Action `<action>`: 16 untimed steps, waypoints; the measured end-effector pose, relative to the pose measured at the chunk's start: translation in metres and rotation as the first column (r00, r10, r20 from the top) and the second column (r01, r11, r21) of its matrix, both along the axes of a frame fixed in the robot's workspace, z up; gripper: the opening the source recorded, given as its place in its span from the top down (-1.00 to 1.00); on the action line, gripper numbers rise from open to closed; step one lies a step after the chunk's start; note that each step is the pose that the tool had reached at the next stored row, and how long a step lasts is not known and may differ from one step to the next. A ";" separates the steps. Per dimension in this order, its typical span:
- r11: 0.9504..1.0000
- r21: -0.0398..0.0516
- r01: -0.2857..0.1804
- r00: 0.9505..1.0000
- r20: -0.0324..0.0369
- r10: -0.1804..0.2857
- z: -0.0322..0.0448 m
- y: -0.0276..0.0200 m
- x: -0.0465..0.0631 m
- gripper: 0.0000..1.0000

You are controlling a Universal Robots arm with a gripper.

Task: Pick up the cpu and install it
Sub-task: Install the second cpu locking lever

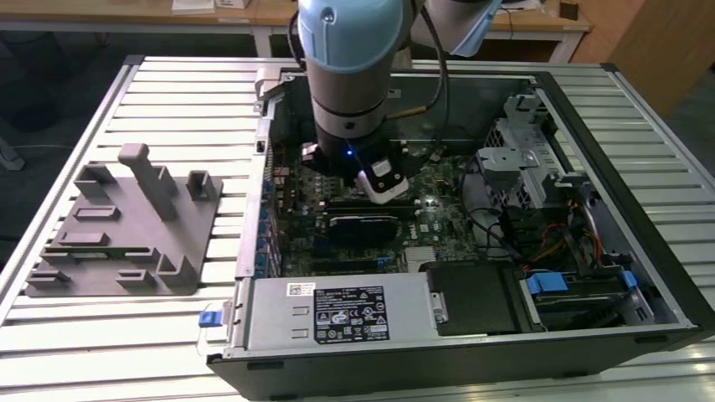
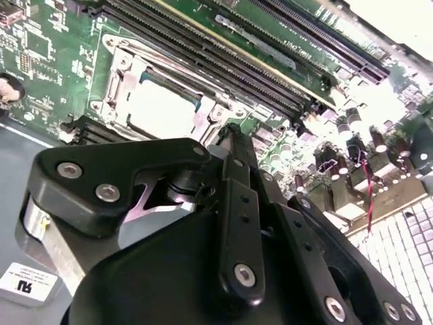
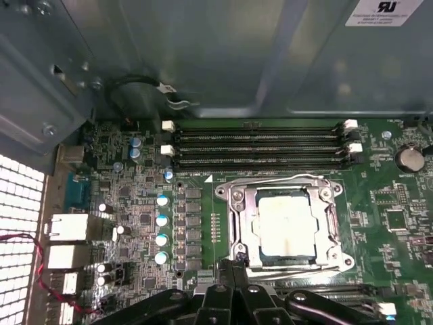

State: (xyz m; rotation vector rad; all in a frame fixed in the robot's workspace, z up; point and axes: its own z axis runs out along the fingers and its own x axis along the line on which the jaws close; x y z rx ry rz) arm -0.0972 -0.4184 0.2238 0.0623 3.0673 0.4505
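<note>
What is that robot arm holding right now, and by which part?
Nothing, as far as shows. The cpu lies flat in its socket on the motherboard, and the end effector, its fingers together, sits just beside the socket with nothing between them.

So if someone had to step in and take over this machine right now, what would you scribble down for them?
Gripper: fingers closed together, holding nothing, poised just beside the socket inside the open computer case.
The cpu: already lying flat in its socket on the motherboard, silvery top up; seen in both wrist views.
Socket frame: looks open around the chip, with its wire lever apparently not latched, though I can't be sure.
Grey fixture tray: on the table at the exterior view's left, no chip visible on it.
Done: chip picked and placed.
Left: confirm it is seated and the socket is secured.
</note>
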 end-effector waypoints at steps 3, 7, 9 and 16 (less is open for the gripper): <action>1.000 -0.026 0.004 1.000 0.000 -0.004 0.0003 0.0015 0.000 0.79; 0.999 -0.054 0.007 1.000 0.000 -0.007 0.0003 0.0061 0.003 0.79; 0.998 -0.058 0.007 1.000 0.000 -0.007 0.0003 0.0093 0.005 0.79; 0.997 -0.072 0.007 1.000 0.000 -0.007 0.0003 0.0244 0.014 0.79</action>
